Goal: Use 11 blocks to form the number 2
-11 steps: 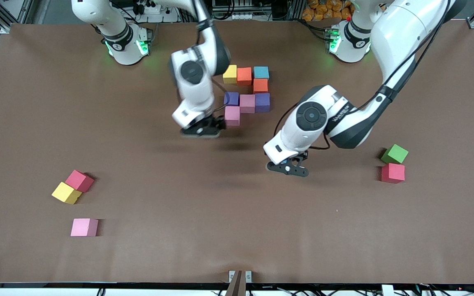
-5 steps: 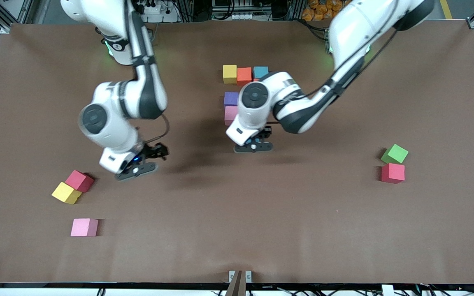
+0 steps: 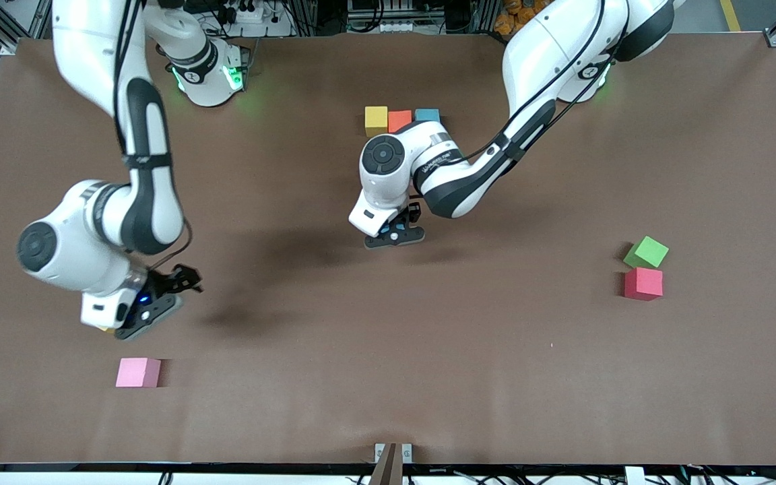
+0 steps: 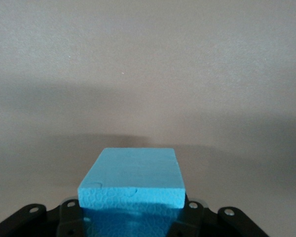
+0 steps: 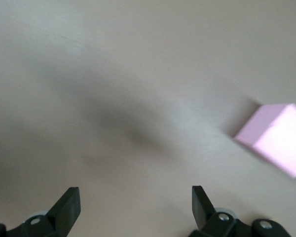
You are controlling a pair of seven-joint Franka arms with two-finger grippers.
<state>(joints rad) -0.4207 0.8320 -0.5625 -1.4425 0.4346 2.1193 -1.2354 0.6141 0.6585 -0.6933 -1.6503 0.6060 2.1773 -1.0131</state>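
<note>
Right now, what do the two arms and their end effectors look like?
Both arms are glossy white shells with black joint bands and round dark caps at the wrist, black cables clipped along the links, and green lights at the bases. The left end effector and right end effector are black two-finger units on white wrist blocks; the right one shows a small blue light.

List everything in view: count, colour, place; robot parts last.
table: one, brown.
row near the bases: three, yellow cube, orange cube, light blue cube, side by side.
pink cube: one, pink, nearest the front camera, toward the right arm's end.
green cube: one, green, toward the left arm's end.
red cube: one, red, beside the green cube, nearer the camera.
held cube: one, light blue, in the left end effector.
left end effector: shut on the held cube, over mid-table.
right end effector: open, over the table near the pink cube.
</note>
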